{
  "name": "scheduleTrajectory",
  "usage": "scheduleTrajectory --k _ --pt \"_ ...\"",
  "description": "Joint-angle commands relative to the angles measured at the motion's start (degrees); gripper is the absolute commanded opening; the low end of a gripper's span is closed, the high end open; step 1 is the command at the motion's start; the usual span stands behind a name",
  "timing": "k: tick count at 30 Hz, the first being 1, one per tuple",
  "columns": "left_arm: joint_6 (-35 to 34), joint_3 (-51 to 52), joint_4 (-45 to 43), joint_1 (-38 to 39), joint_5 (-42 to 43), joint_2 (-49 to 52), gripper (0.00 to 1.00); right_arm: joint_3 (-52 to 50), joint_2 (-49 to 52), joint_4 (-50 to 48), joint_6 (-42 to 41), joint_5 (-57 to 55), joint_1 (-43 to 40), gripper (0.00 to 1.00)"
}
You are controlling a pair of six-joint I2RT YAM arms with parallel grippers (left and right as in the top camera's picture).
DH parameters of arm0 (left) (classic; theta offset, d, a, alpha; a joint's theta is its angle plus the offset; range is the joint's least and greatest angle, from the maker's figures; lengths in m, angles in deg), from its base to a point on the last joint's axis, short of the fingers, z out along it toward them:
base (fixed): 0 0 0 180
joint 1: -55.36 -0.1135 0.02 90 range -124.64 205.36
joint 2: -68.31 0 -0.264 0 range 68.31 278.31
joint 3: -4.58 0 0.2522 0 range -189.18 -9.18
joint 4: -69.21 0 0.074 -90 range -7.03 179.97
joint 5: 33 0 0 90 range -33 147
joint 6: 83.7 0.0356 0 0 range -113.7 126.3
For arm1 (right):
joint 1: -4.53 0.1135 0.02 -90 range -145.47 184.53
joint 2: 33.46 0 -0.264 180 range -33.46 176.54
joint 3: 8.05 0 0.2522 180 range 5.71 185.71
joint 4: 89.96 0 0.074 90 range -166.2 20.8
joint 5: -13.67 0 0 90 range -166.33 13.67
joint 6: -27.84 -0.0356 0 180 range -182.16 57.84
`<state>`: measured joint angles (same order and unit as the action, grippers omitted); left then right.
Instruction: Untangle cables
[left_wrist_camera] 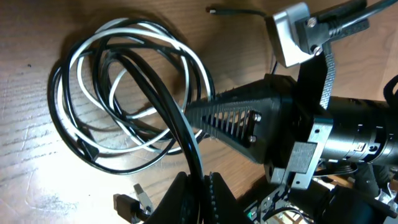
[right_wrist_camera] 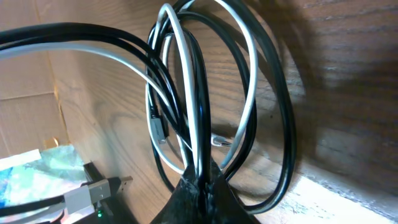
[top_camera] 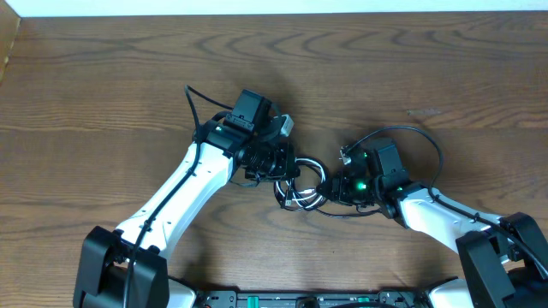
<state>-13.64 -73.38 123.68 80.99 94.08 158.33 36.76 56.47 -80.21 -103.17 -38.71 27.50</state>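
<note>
Overhead looks straight down at table (top_camera: 103, 77); both wrist views close on cables (left_wrist_camera: 158, 109).

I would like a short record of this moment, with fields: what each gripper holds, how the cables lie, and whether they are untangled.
left gripper: shut on a black cable
right gripper: empty, against black and white strands of the cables
cables: one looped bundle between the two grippers, the white cable running among the black loops
untangled: not yet

Robotics lab: wooden table (top_camera: 103, 60), white arm (top_camera: 184, 188)
</note>
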Motion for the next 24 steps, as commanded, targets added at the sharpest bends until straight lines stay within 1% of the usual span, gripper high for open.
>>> scheduleTrajectory --k 1,3,7,11,14,17,20,24 --pt "-0.5 0.8 0.7 0.0 -0.7 0.3 0.08 0.0 -0.9 0.0 0.4 -1.0 0.4 0.06" --pt "-0.5 0.8 0.7 0.0 -0.7 0.3 0.08 0.0 -0.9 0.1 0.4 -0.8 0.4 0.06" --pt "-0.5 0.8 0.8 0.0 -0.7 0.3 0.08 0.0 -0.9 0.1 0.4 -0.9 0.4 0.14" --pt "-0.5 0.8 0.8 0.0 -0.7 0.3 0.08 0.0 -0.9 -0.3 4.2 -1.3 0.4 0.16" --pt "-0.5 0.8 0.8 0.0 -0.7 0.3 0.08 0.0 -0.9 -0.5 6.1 -1.3 0.4 0.20" --pt "-0.5 0.8 0.8 0.0 -0.6 0.3 0.08 0.0 -0.8 -0.8 6.4 -1.3 0.4 0.22" --pt "-0.5 0.8 0.9 0.0 0.0 0.3 0.08 0.0 -0.8 -1.2 7.1 -1.2 0.4 0.26" --pt "-0.5 0.8 1.6 0.0 -0.1 0.3 0.08 0.0 -0.8 -1.6 8.2 -1.2 0.7 0.28"
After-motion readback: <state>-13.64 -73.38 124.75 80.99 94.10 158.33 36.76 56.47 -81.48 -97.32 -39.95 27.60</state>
